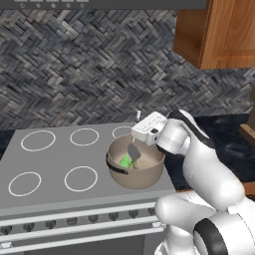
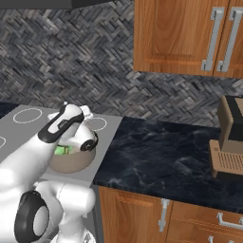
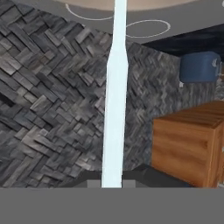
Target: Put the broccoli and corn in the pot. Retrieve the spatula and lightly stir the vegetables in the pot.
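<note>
The beige pot (image 1: 142,180) stands on the stove's front right burner. Inside it lies the bright green broccoli (image 1: 126,162), seen again past the arm (image 2: 61,151). I cannot make out the corn. The spatula's dark grey blade (image 1: 133,151) reaches down into the pot just right of the broccoli. My gripper (image 1: 141,133) hovers over the pot's far rim, shut on the spatula's handle. In the hand view the pale handle (image 3: 114,109) runs from between my fingertips (image 3: 92,180) up to the pot's rim (image 3: 100,4).
The grey stove top (image 1: 55,159) carries several white burner rings left of the pot. A dark stone counter (image 2: 161,156) lies to the right, with a brown appliance (image 2: 231,142) at its far end. Wooden cabinets (image 2: 180,33) hang above.
</note>
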Controlling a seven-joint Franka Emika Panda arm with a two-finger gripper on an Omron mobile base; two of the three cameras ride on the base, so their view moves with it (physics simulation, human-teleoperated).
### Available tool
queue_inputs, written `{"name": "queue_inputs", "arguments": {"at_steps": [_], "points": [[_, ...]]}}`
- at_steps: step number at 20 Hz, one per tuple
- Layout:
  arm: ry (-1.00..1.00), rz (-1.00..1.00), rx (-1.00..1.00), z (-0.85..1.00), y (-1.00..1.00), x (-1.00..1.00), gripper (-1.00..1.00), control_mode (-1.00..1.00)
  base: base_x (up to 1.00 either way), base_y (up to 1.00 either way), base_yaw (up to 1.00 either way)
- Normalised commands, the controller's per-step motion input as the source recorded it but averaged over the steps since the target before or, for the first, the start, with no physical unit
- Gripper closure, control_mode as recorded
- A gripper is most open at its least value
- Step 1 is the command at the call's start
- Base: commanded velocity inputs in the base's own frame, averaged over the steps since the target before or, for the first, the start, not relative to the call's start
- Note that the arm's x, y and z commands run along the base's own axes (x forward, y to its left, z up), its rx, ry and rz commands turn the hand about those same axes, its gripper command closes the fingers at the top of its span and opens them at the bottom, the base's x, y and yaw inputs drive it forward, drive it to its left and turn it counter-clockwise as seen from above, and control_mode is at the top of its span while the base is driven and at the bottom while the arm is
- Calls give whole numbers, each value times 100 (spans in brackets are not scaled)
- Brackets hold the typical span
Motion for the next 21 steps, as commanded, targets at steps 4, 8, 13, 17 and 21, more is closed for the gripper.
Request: {"name": "queue_inputs", "arguments": {"at_steps": [4, 8, 13, 17, 21], "points": [[-1, 0, 0, -38, 49, 19, 100, -100, 0, 0, 0], [0, 0, 0, -31, 18, 0, 100, -100, 0, 0, 0], [3, 0, 0, -26, 14, -4, 100, -100, 0, 0, 0], [18, 0, 0, -4, -7, -23, 100, -100, 0, 0, 0], [39, 0, 1, 24, 0, -42, 100, -100, 0, 0, 0]]}}
